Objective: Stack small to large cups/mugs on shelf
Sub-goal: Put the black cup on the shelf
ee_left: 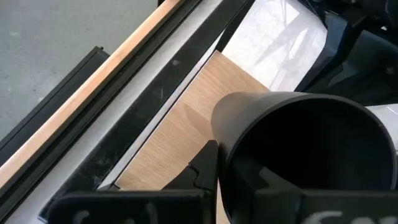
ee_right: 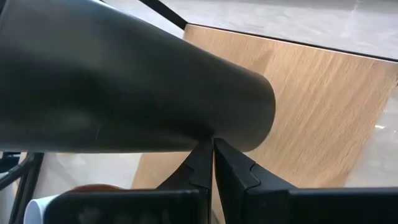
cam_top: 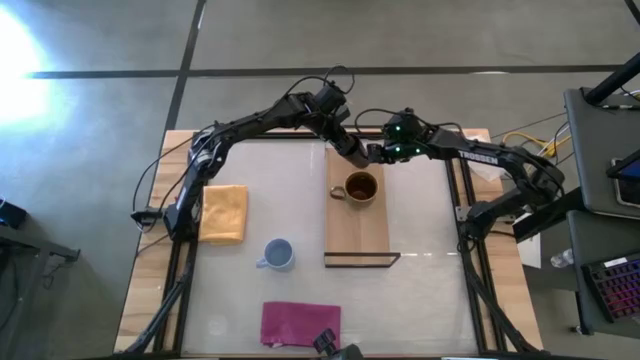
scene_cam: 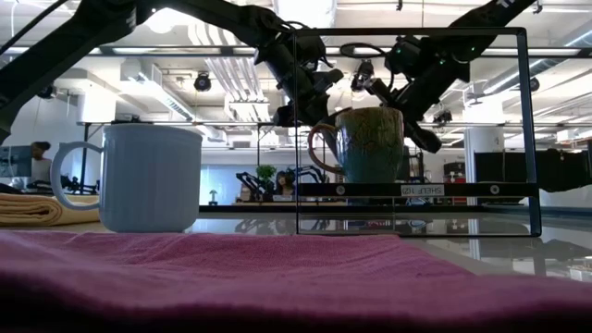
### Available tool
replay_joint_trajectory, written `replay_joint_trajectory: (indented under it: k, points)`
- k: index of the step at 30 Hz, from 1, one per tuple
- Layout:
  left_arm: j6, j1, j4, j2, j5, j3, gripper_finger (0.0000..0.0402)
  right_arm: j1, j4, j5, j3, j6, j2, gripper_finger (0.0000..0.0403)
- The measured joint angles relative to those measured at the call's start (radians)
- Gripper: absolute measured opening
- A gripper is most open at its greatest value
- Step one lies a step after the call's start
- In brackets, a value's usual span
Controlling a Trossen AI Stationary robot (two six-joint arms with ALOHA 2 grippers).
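Note:
The tall black cup [cam_top: 352, 150] is in the air over the far end of the light-wood shelf [cam_top: 357, 235], lying slanted. My left gripper [cam_top: 345, 140] is shut on it, and the cup fills the left wrist view [ee_left: 298, 155]. My right gripper [cam_top: 377, 153] is shut, its fingertips at the cup's side [ee_right: 124, 81]. The brown mug [cam_top: 360, 187] stands upright on the shelf, handle toward the table's left. The light blue mug [cam_top: 277, 254] stands on the table left of the shelf. My left gripper holds the black cup near its open rim [ee_left: 227, 134]. One finger [ee_left: 205, 167] lies on the outer wall; the other is inside the cup's mouth. The cup is lifted clear of the shelf, tilted, with its mouth toward the wrist. My right gripper's shut fingertips [ee_right: 205, 152] meet the cup's outer wall near one end [ee_right: 239, 140], coming from the table's right. Whether they press on it I cannot tell.
A folded yellow cloth [cam_top: 223, 212] lies at the table's left. A magenta cloth [cam_top: 300, 323] lies at the near edge. The shelf's black frame [scene_cam: 532, 129] rises at its near end. Bare table lies right of the shelf.

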Motion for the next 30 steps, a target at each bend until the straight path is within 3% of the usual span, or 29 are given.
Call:
replay_joint_trajectory:
  k: [13,24,30]
  points:
    - [0.002,-0.003,0.063,0.000,0.002,-0.038,0.0005,0.002,-0.001,0.011,0.000,-0.007,0.010,0.0009]
    - [-0.027,-0.016,0.128,0.000,0.014,-0.063,0.0094,0.002,-0.001,0.034,-0.030,-0.012,0.010,0.0009]
    - [-0.027,-0.016,0.134,0.000,-0.001,-0.063,0.0123,0.002,0.002,0.034,-0.050,-0.011,0.010,0.0009]
